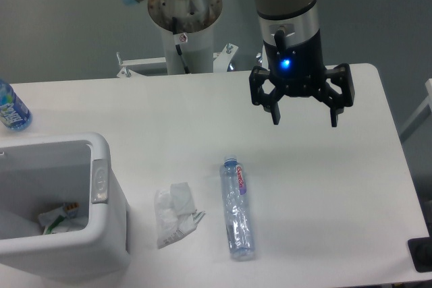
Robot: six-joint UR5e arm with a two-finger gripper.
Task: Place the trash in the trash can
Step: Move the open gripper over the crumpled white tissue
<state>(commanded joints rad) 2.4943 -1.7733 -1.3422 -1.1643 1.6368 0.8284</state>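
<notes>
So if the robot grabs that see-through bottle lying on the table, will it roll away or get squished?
The bottle lies on its side and is round, so a nudge would probably roll it. It looks empty and already dented, so it is likely light and may crumple under a hard squeeze. Its smooth plastic could slip. The gripper hangs open above the table.

I see a white surface [337, 193] under my hand [304, 117]. The pink-labelled bottle [237, 208] lies flat on it, below and left of the hand. The crumpled wrapper [174, 214] sits just beyond that, then the white bin [101, 234]. A blue-labelled bottle [11, 107] rests far left.
</notes>
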